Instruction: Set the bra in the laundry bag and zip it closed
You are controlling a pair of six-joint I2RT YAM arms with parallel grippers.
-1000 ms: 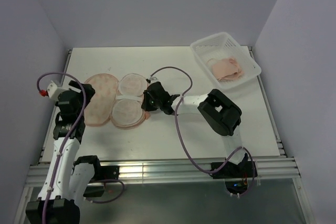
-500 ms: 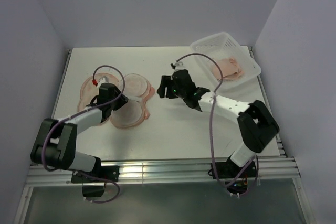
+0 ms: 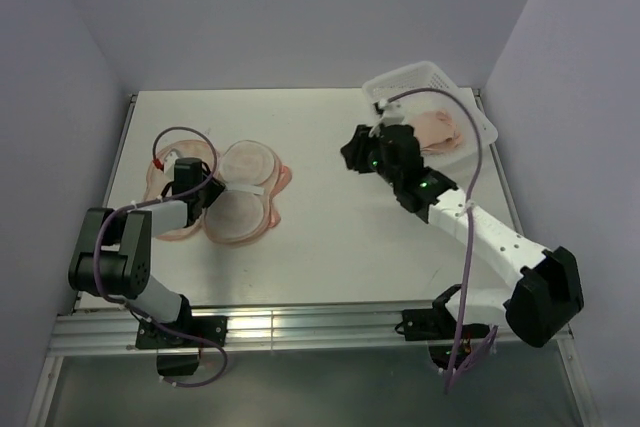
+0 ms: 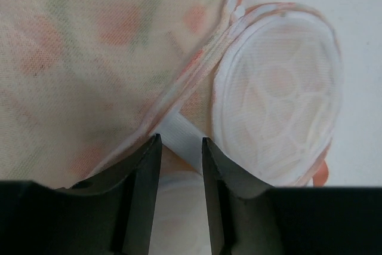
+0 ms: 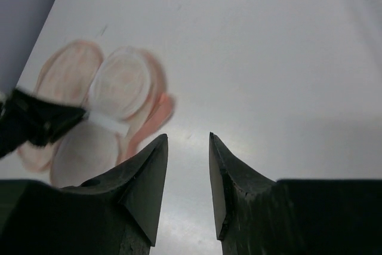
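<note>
I'm driving what looks like a robotics lab test cell. A bare white surface (image 3: pixel 330 247) is boxed in by plain lavender walls (image 3: pixel 300 17), with an aluminium rail (image 3: pixel 300 325) along its near edge. The left arm (image 3: pixel 100 257) and right arm (image 3: pixel 490 237) are bolted there, trailing purple cables (image 3: pixel 185 130).

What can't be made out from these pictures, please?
Top external: the bra in the basket is small and partly behind the right arm.
Left wrist: whether the left end effector pinches the laundry bag; its fingers hide the contact.
Right wrist: laundry bag blurred.

White table (image 3: pixel 340 242), laundry bag (image 3: pixel 243 217) left, basket (image 3: pixel 447 81) far right
</note>
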